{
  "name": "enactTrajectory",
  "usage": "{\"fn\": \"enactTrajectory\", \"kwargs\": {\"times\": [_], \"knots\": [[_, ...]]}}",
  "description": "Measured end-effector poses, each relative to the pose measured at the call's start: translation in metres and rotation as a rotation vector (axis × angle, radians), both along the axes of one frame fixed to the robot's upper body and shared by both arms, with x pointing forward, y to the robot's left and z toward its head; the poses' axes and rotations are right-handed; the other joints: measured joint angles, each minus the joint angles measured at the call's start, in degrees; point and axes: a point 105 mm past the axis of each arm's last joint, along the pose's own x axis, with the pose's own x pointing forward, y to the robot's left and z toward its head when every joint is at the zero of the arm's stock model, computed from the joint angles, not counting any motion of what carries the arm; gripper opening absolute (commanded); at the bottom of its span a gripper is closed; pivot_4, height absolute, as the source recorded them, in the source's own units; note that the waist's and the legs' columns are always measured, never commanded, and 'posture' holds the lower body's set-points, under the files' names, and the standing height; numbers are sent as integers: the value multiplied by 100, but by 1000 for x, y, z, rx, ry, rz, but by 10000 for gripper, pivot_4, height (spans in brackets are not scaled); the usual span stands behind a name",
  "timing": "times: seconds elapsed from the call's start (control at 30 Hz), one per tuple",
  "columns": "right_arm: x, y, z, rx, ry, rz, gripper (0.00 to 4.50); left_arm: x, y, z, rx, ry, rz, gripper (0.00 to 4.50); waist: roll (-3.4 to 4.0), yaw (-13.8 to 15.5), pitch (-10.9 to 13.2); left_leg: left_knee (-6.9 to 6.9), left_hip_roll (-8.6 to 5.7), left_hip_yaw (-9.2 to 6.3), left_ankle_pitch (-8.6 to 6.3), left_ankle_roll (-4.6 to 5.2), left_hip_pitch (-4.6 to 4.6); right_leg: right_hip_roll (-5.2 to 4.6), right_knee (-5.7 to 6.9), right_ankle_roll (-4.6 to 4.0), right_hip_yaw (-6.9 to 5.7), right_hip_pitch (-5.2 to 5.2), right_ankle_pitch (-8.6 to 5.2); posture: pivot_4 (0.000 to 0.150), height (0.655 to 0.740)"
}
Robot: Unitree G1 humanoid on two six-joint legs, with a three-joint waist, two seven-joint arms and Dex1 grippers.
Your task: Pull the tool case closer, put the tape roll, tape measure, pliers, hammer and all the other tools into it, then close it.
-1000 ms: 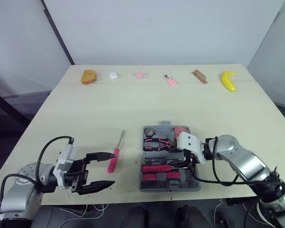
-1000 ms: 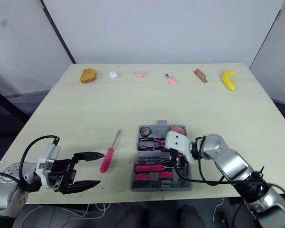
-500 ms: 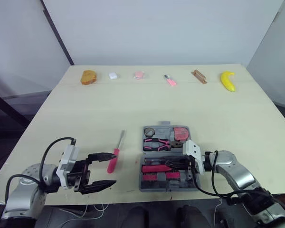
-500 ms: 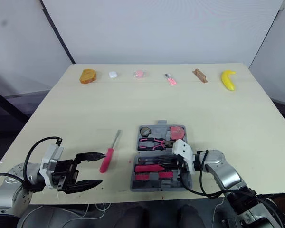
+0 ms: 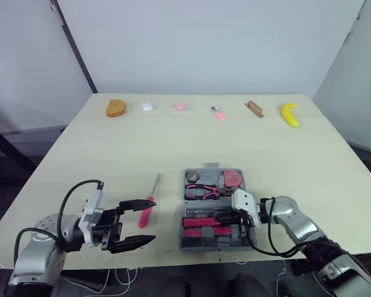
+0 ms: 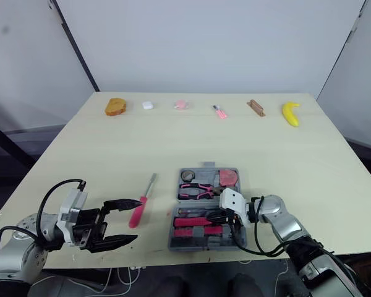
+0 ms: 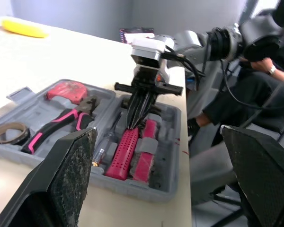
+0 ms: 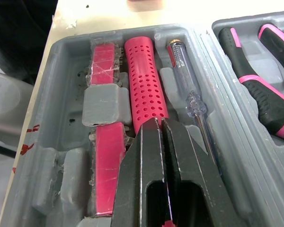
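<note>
Tool case (image 5: 217,247): open, lower centre; holds pliers (image 5: 203,190), tape roll (image 5: 192,176), tape measure (image 5: 233,178).
Right claw (image 8: 160,124): closed, inside it.
Left claw (image 5: 149,220): open, lower left.

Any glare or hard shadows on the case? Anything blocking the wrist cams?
Left eye view: even light, soft shadows, no glare on the tool case. Left wrist view: open left jaws hide part of the case. Right wrist view: shut right jaws cover the pink handle at its near end.
</note>
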Motion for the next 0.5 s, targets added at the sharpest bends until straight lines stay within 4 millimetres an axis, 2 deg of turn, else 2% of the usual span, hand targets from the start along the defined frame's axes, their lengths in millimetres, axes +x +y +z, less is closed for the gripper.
{"fn": "enactTrajectory", "kwargs": {"times": [0.1, 0.13, 0.17, 0.27, 0.37, 0.43, 0.47, 0.5], "knots": [[4, -4, 6, 40, -9, -68, 1066, 6, 1, 0, -20, 7, 69, 45000, 3, -5, 12, 4, -2, 0, 0, 0, -11, -5, 0, 5, -1, -7, 4, 1500, 7400], [7, -11, 17, 124, -13, -166, 1066, 12, 8, 1, -38, 8, 177, 45000, 44, 7, 45, 4, -6, -3, 0, 0, -29, -18, 1, 12, -3, -22, 7, 1500, 7400], [7, -11, 18, 130, -13, -170, 1066, 13, 8, 0, -39, 10, 186, 45000, 46, 6, 47, 4, -6, -3, 0, 0, -30, -19, 1, 12, -3, -24, 7, 1500, 7400], [11, -34, 53, 248, -34, -286, 1066, 22, 27, -7, -59, 60, 402, 45000, 64, 4, 62, 4, -8, -4, 0, 0, -76, -22, 6, 16, -3, -67, 10, 1500, 7400], [11, -68, 70, 245, -106, -398, 9231, 22, 38, -14, -67, 99, 503, 45000, 63, 13, 61, 13, -11, -12, 0, 0, -119, -20, 5, 17, -16, -103, 11, 1500, 7400], [-1, -100, 60, 189, -99, -482, 18369, 18, 49, -21, -62, 127, 567, 45000, 62, 35, 62, 12, -14, -16, 0, 0, -123, -22, 1, 16, -22, -103, 10, 1500, 7400], [-8, -111, 56, 171, -91, -506, 23336, 16, 53, -24, -59, 137, 588, 45000, 63, 45, 63, 11, -16, -15, 0, 0, -125, -23, -1, 16, -22, -103, 10, 1500, 7400], [-12, -116, 53, 160, -84, -519, 26300, 15, 56, -26, -58, 143, 599, 45000, 64, 50, 64, 10, -16, -13, 0, 0, -125, -22, -2, 16, -21, -103, 9, 1500, 7400]]}}
